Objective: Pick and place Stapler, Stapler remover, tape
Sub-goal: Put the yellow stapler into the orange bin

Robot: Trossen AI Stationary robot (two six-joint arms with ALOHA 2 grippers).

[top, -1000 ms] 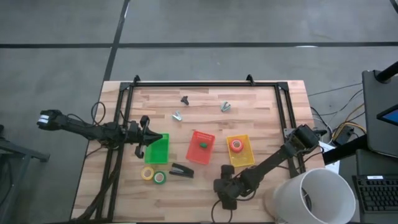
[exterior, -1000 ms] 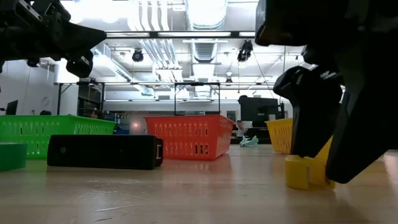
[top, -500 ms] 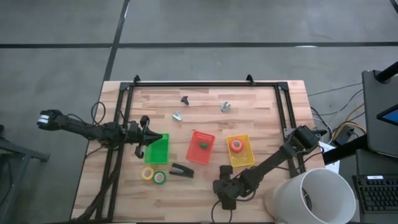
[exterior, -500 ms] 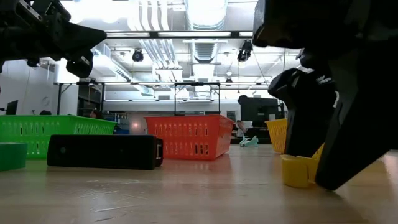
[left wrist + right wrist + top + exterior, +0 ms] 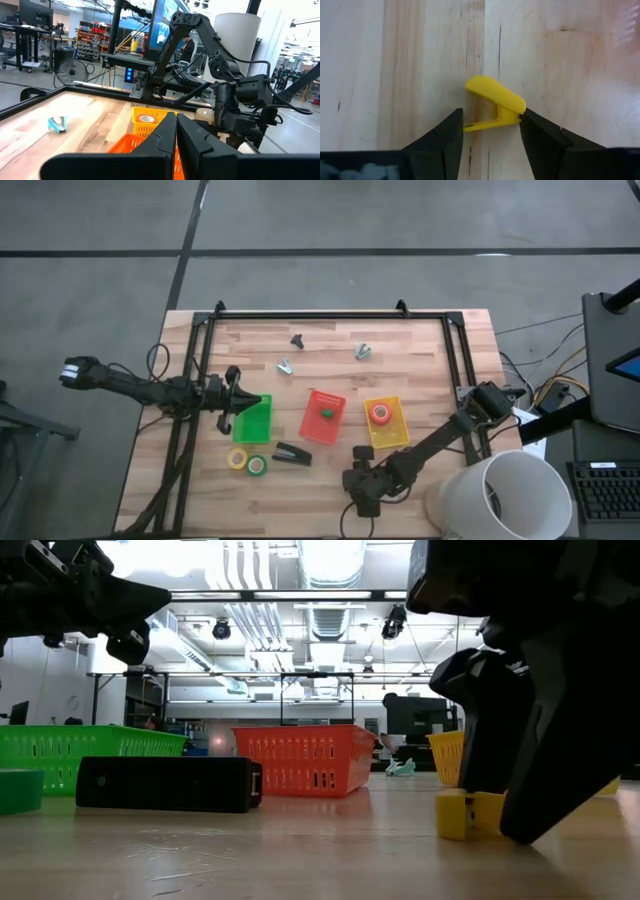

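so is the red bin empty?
No, the high view shows a small green object lying inside the red bin.

Wood table (image 5: 420, 350): three bins, stapler (image 5: 292, 453), tape (image 5: 247, 461), removers.

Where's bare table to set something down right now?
Free: the far strip behind the green basket, red basket and yellow basket, barring three small removers. Crowded: the near edge, with tape rolls, black stapler and right gripper.

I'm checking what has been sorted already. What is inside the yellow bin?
The high view shows one red-orange tape roll with a pale centre lying in the yellow bin. Nothing else shows in it; the floor under the roll is covered.
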